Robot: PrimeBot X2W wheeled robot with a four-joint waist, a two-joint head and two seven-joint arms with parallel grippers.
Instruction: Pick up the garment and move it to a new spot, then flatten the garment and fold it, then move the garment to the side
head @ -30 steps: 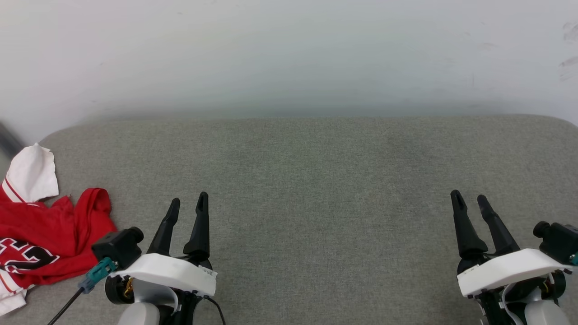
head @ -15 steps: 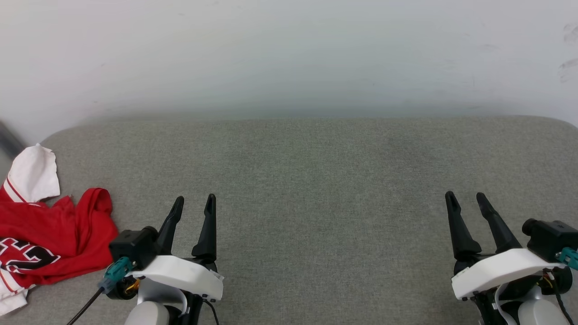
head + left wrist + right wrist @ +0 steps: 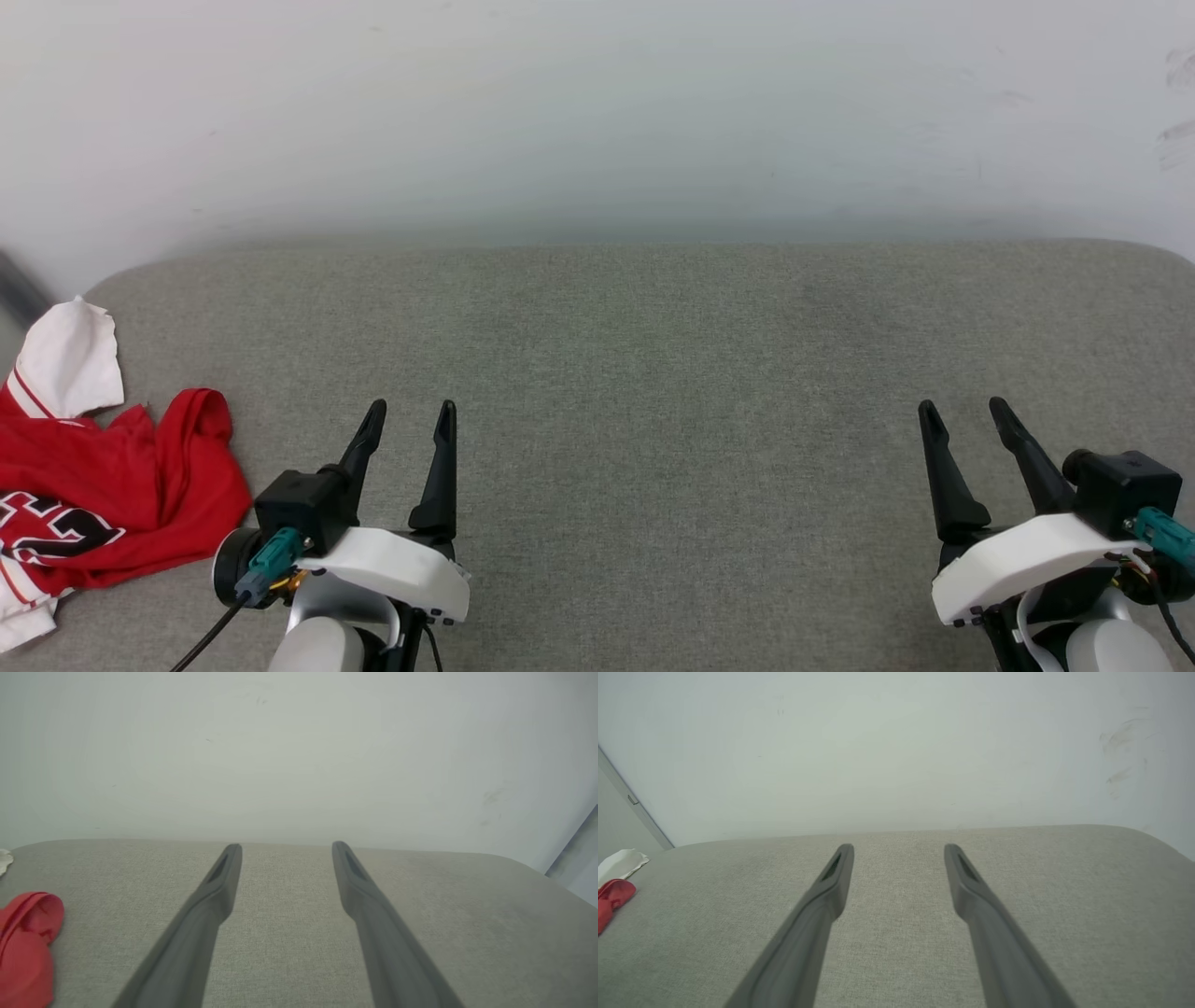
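Running off view's edge, crumpled garment, lettering cut short, left fingers, right fingers released

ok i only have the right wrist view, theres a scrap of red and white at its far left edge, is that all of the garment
observer: no, the head view shows the garment as a far bigger red heap, with black white-outlined lettering on its near part.
operator: where's the left gripper from it
observer: the left gripper is open, just to the garment's right, not touching it.
operator: is it lying flat
observer: no, it's crumpled on the grey cushion, white sleeve at the far end, and it runs past the head view's left edge.
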